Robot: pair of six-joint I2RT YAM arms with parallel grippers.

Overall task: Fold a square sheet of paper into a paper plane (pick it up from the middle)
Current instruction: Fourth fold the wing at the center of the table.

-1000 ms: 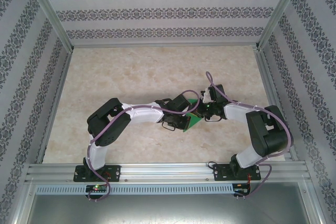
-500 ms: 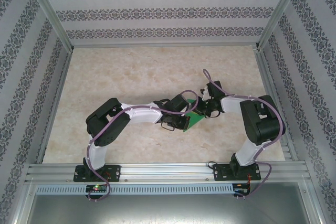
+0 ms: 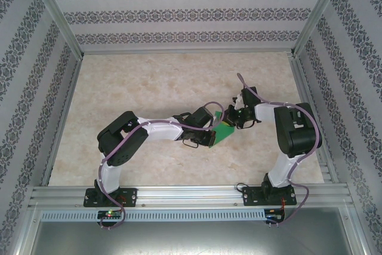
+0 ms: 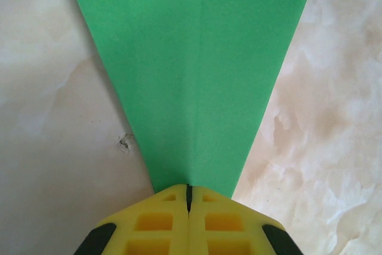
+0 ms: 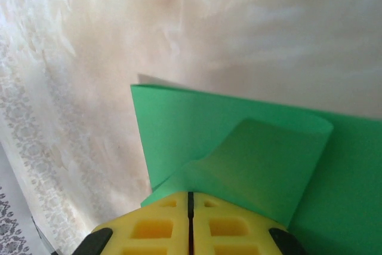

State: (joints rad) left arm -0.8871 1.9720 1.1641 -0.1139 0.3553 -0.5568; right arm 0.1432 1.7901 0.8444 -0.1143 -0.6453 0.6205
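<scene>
Left pincer (image 4: 188, 194) clamps the narrow end of the green paper (image 4: 197, 76), which widens ahead of it; right pincer (image 5: 191, 198) is closed on a curled-over part at its tips.

The left gripper (image 4: 188, 198) pinches the narrow end of the green paper plane (image 4: 197, 76). A centre crease runs up it, with the marbled table (image 4: 54, 117) behind.

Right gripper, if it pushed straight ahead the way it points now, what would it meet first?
The green paper: the right gripper is shut on its curled flap. Past that, probably the tabletop, though depth is unclear.
</scene>
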